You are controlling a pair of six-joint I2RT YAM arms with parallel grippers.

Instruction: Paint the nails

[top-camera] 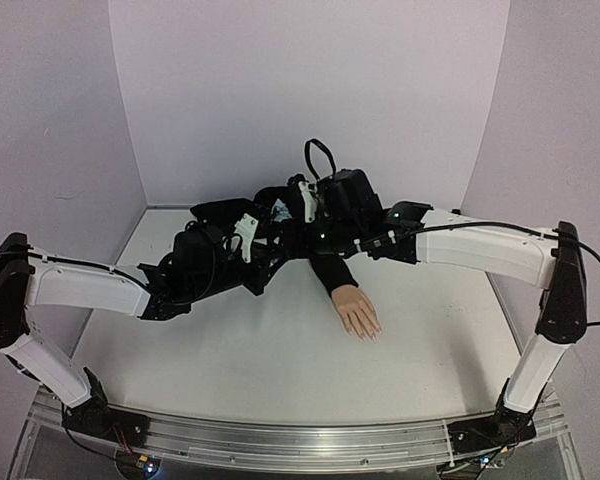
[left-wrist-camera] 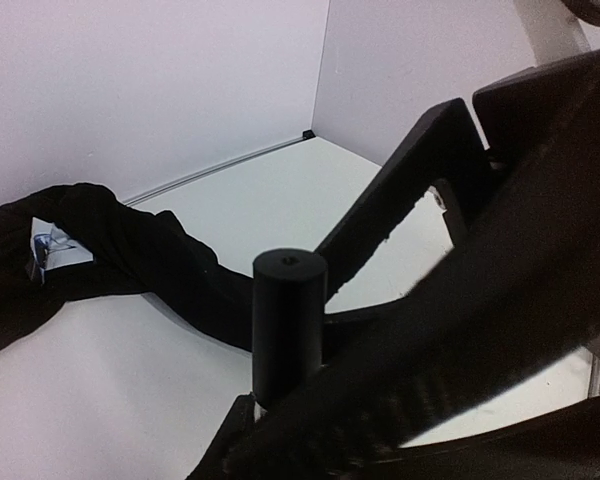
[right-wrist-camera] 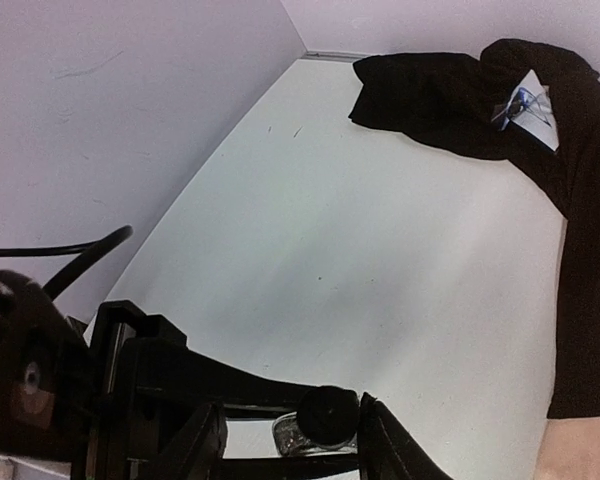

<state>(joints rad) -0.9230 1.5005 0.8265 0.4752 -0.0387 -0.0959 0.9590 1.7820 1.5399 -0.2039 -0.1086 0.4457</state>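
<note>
The mannequin hand (top-camera: pixel 357 311) lies palm down on the white table, right of centre, and its small pale nails (top-camera: pixel 366 334) point toward the near edge. Its long black sleeve (right-wrist-camera: pixel 588 290) runs back and bunches up at the rear. The small clear bottle (right-wrist-camera: pixel 296 434) with a black cap (left-wrist-camera: pixel 288 322) stands upright in my left gripper (left-wrist-camera: pixel 280 430), which is shut on its base. My right gripper (right-wrist-camera: pixel 292 440) is open, its fingers either side of the cap, which touches one finger (right-wrist-camera: pixel 385 440). In the top view both grippers meet at the back centre and hide the bottle.
White walls close the back and both sides of the table (top-camera: pixel 230 350). The bunched sleeve with a white tag (left-wrist-camera: pixel 55 250) lies near the rear wall. Both arms reach across the table's rear half.
</note>
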